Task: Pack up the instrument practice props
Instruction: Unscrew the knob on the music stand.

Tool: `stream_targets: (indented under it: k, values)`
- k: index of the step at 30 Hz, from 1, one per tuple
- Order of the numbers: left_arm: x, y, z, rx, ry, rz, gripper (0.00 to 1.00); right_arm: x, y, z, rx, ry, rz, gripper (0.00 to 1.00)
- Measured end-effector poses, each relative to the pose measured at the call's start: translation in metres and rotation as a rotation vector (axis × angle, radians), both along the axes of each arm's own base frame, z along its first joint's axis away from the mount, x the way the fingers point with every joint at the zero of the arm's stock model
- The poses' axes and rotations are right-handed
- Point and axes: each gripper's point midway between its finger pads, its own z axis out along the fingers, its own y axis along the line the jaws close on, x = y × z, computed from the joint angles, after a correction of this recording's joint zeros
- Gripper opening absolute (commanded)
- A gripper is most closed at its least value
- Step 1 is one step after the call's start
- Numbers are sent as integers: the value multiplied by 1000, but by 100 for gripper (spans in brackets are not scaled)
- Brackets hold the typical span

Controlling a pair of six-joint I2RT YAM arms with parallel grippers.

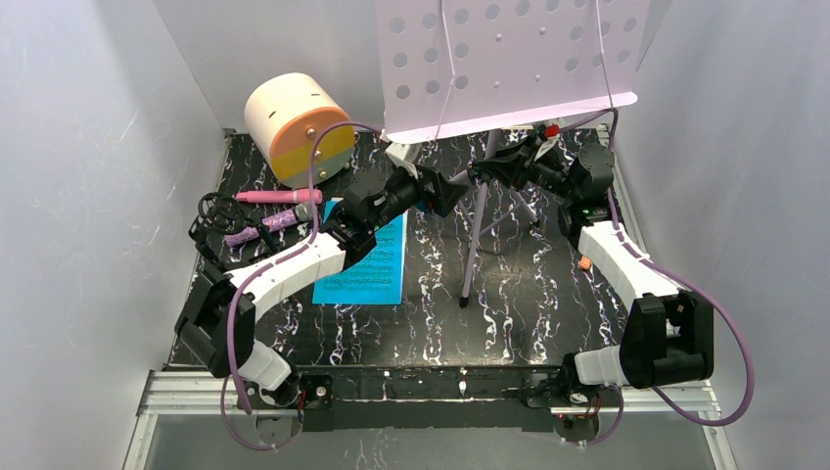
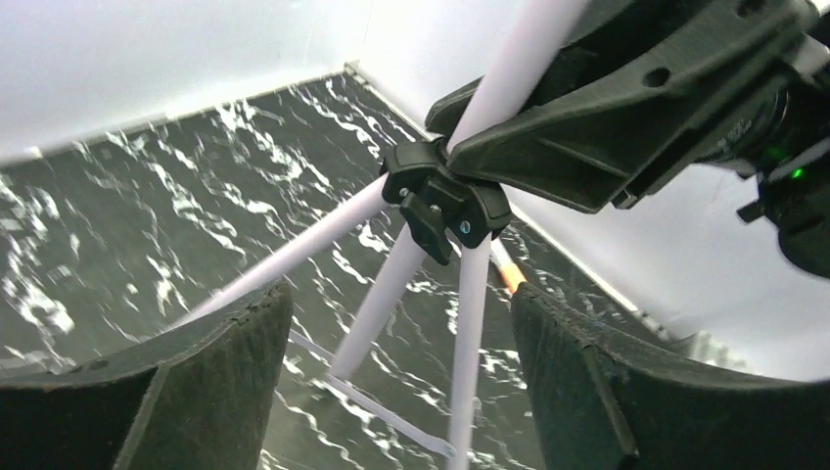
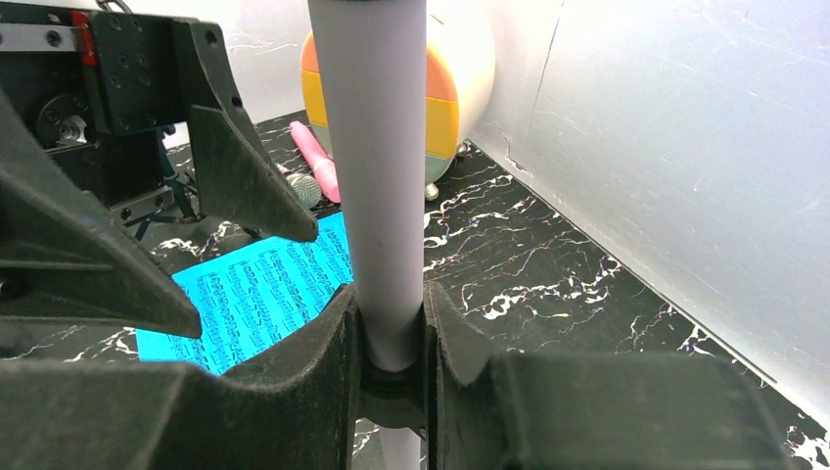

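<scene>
The rack stands upright at the back of the surface, toward the right. Its lilac perforated plate faces forward, high above everything else. Its pale pole runs straight down from the plate to a black hub, where three thin legs splay out to the marbled black top.

My right fingers are clamped on that pole, one pad on each side, pressing it just above a dark collar. My left fingers stand wide apart and hold nothing. They point at the hub from the left, and the hub and legs show in the gap ahead, touching neither finger.

Under my left arm a blue sheet lies flat on the surface, printed side up. Left of it the pink mic lies on its side, with the purple mic just in front of it, silver head toward the sheet. The black tripods sit in a tangle at the left edge, beside both mics.

In the back left corner the cream box rests on its side, its orange and grey face turned toward me. White walls close in on the left, back and right.
</scene>
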Motion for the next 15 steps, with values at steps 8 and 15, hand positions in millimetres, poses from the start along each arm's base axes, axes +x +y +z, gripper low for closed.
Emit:
stream_targets:
  k: [8, 15]
  values:
    - [0, -6, 13, 200, -419, -104, 98, 0, 0, 0, 0, -1, 0, 1]
    - [-6, -13, 17, 385, -766, -207, 97, 0, 0, 0, -1, 2, 1, 1]
